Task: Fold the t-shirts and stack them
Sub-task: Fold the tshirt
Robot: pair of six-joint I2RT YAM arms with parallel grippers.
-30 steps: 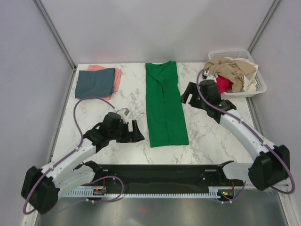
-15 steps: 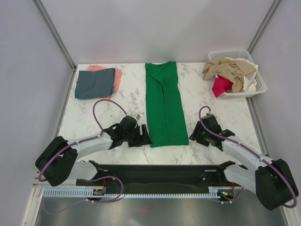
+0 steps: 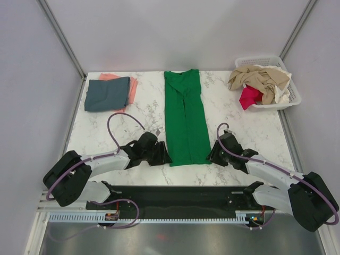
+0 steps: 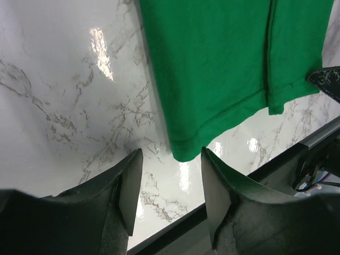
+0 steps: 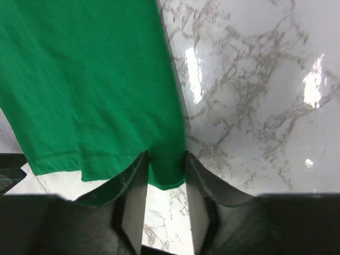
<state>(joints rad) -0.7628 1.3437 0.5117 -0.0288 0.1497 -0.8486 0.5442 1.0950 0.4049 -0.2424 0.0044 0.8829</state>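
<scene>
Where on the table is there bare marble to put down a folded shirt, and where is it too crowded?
Bare marble lies between the green t-shirt and the folded stack, and between that shirt and the basket. Crowded: its near corners, where the left gripper and right gripper sit.

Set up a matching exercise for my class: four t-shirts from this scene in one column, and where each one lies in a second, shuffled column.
Column one
1. green t-shirt
2. blue-grey t-shirt
3. magenta-red t-shirt
4. salmon pink t-shirt

Column two
A. inside the white basket, far right
B. far left, lying underneath
C. stretched down the table's middle
D. far left, lying on top

Pairs: 1-C, 2-D, 3-A, 4-B
</scene>
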